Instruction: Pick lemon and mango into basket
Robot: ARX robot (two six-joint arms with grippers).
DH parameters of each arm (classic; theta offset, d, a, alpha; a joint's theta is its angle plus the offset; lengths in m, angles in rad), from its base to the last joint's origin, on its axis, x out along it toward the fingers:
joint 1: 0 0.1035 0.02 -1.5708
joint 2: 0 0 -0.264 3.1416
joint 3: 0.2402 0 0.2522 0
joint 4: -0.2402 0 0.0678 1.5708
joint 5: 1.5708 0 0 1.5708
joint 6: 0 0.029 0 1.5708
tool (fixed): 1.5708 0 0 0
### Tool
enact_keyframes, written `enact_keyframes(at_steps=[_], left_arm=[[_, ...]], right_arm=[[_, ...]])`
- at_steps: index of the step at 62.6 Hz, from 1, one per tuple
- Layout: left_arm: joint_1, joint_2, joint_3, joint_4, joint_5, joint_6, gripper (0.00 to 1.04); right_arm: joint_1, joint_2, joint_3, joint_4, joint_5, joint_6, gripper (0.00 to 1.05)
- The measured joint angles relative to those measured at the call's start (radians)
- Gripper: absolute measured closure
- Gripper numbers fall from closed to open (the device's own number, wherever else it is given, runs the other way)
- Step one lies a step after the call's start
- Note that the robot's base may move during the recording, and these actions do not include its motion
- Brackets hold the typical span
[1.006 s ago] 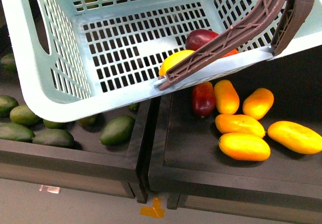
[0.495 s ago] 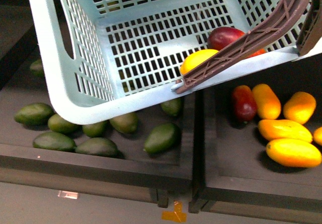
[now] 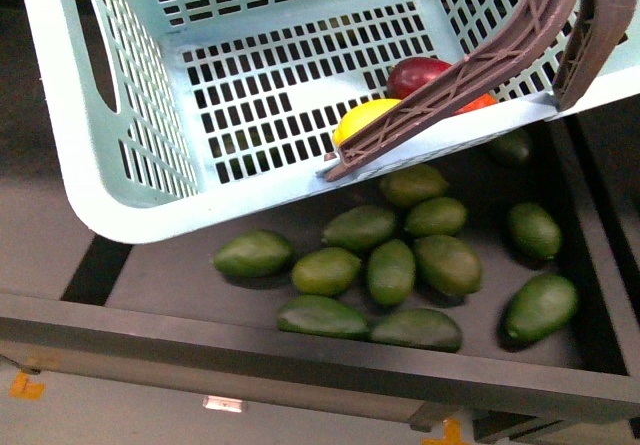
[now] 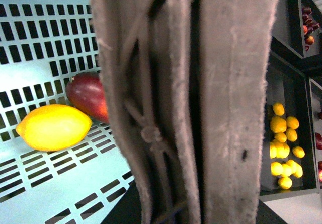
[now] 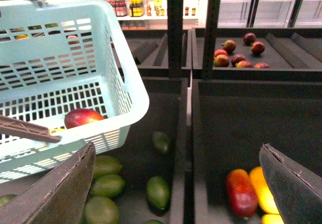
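Observation:
The light teal basket (image 3: 120, 165) hangs tilted across the top of the front view. The yellow lemon (image 3: 362, 120) and the dark red mango (image 3: 420, 73) lie inside it, against the low side behind the brown finger of my left gripper. My left gripper (image 4: 193, 108) is shut on the basket's rim; its pads fill the left wrist view, with the lemon (image 4: 53, 127) and mango (image 4: 85, 95) on the slotted floor beside them. My right gripper (image 5: 176, 183) is open and empty, to the side of the basket (image 5: 115, 73). The mango (image 5: 83, 117) shows in it.
Several green oval fruits (image 3: 390, 265) lie in a black bin (image 3: 300, 345) under the basket. In the neighbouring bin lie a red mango (image 5: 241, 193) and a yellow-orange one (image 5: 261, 183). Red apples (image 5: 236, 55) sit on a far shelf. Yellow fruits (image 4: 284, 148) fill a distant bin.
The basket, with lemon and mango still inside, now hangs over the green fruit bin. The yellow-orange mangoes and the loose red mango have left the front view.

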Motion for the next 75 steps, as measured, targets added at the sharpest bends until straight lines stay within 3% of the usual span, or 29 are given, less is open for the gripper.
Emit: enact_keyframes(at_steps=[48,50,56,60,64,75], left_arm=[[0.015,0.0,0.0,0.0,-0.01,-0.003,0.89],[0.018,0.0,-0.001,0.004,-0.041,-0.009,0.89],[0.007,0.018,-0.049,0.198,-0.383,-0.195,0.89],[0.02,0.043,-0.044,0.25,-0.519,-0.335,0.89],[0.071,0.079,-0.023,0.271,-0.542,-0.462,0.89],[0.195,0.252,0.082,0.286,-0.482,-0.71,0.89]], right_arm=[[-0.002,-0.001,0.0,0.0,-0.011,0.0,0.09],[-0.002,-0.001,0.0,0.0,-0.01,0.0,0.09],[-0.002,-0.001,0.0,-0.001,-0.007,0.0,0.09],[-0.002,-0.001,0.0,0.0,-0.006,0.0,0.09],[-0.002,-0.001,0.0,0.0,-0.002,0.0,0.09],[-0.002,-0.001,0.0,0.0,-0.002,0.0,0.09]])
